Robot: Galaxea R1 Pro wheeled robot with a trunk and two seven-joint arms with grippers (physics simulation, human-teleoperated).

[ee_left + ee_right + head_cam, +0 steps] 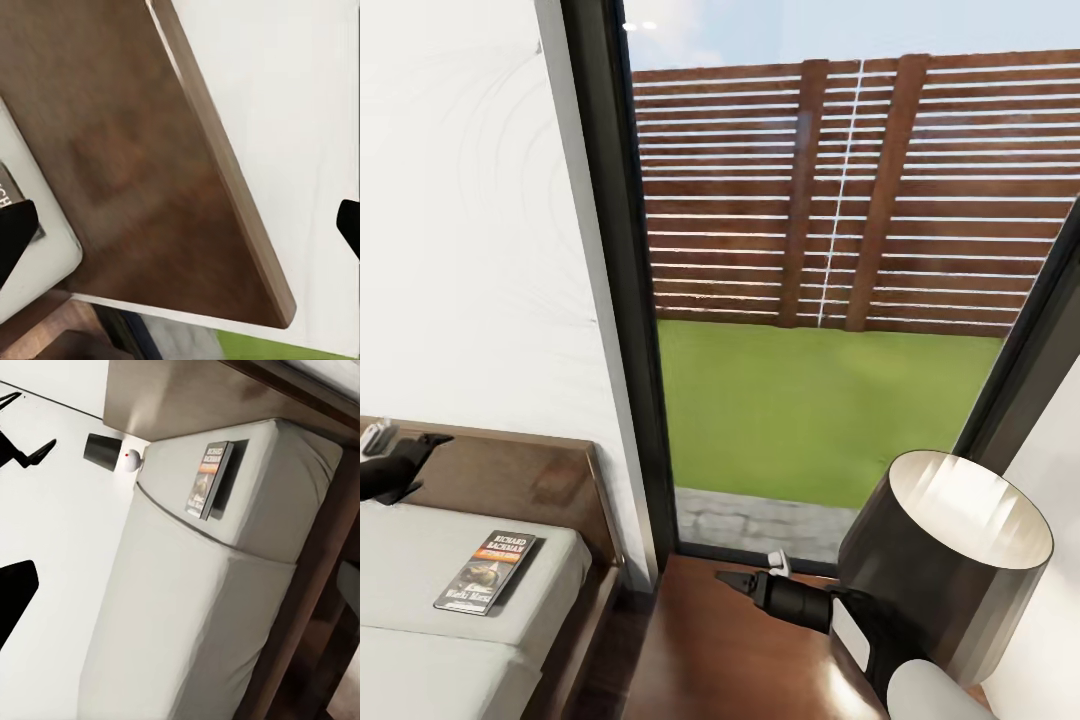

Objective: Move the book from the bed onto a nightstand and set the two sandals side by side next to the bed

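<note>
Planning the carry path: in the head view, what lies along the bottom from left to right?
Left gripper → book on the bed → headboard → nightstand → right gripper → lamp.

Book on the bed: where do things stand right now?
Both claws empty: left claw near headboard, right claw above nightstand. Book flat on mattress, untouched. Lamp crowds the nightstand.
</note>
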